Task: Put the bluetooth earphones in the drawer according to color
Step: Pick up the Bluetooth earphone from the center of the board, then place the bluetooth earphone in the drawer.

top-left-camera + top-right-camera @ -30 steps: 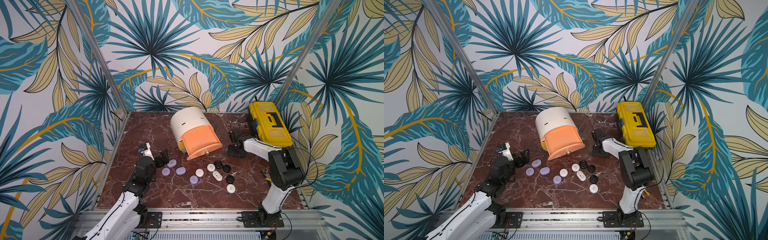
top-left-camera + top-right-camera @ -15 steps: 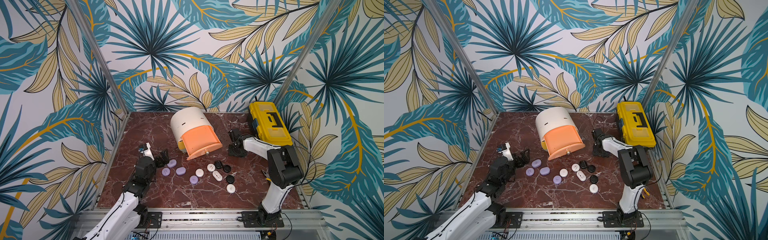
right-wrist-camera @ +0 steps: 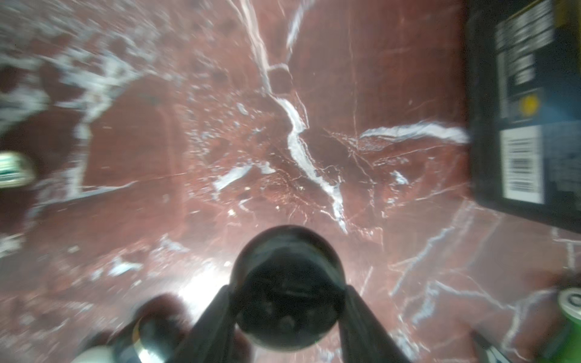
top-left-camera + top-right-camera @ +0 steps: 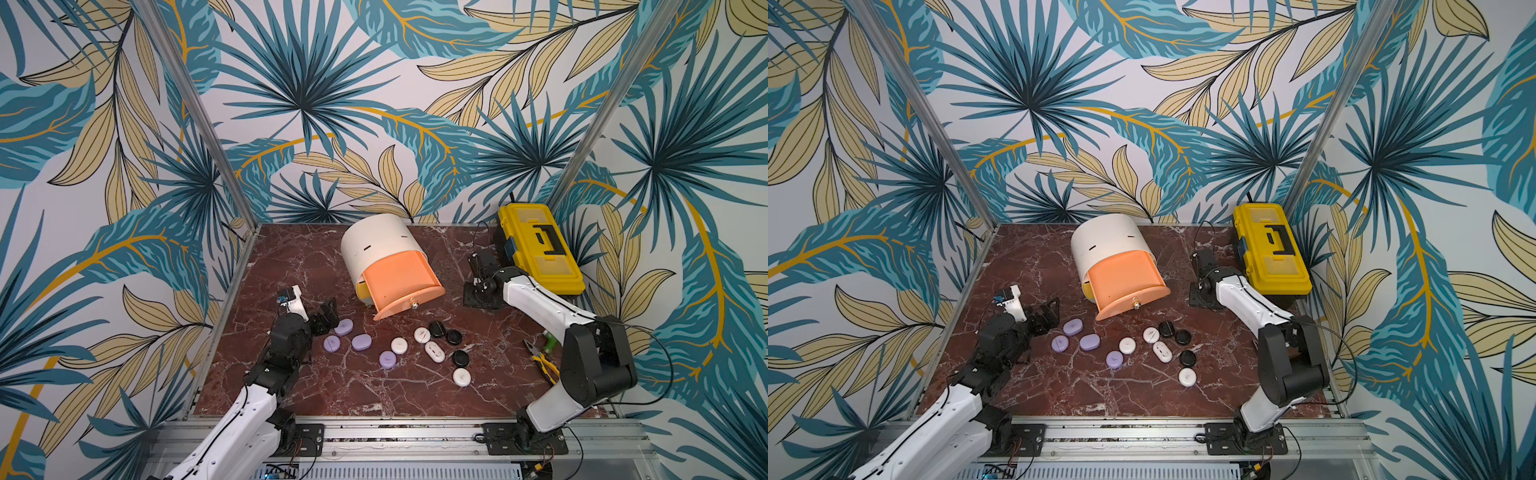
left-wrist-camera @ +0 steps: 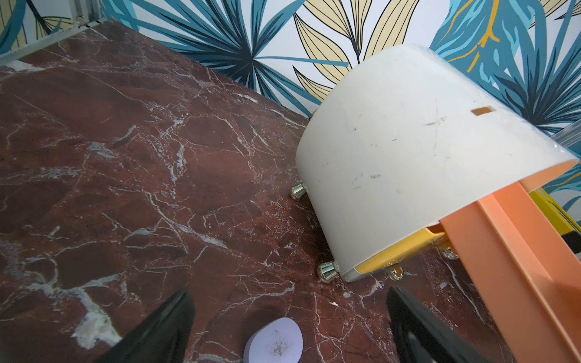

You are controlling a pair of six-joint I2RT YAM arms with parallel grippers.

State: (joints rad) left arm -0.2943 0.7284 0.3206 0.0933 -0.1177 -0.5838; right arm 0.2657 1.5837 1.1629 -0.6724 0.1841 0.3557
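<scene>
Firstly, noted left gripper [image 4: 326,318] spread wide, just beside lilac earphones [image 4: 344,327]. Found drawer [image 4: 380,245] mid-tabletop with peach compartment [image 4: 399,282] pulled out near white earphones [image 4: 434,352]. Confirmed through right wrist view alone right gripper [image 3: 287,289] clamping black earphone case [image 3: 287,267] near toolbox [image 4: 540,249].

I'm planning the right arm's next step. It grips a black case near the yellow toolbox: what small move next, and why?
Probably raise the right gripper a little, straight up. Its jaws are clamped on the black earphone case, seemingly low over the marble table beside the toolbox; height lets it carry the case toward the open peach drawer.
</scene>
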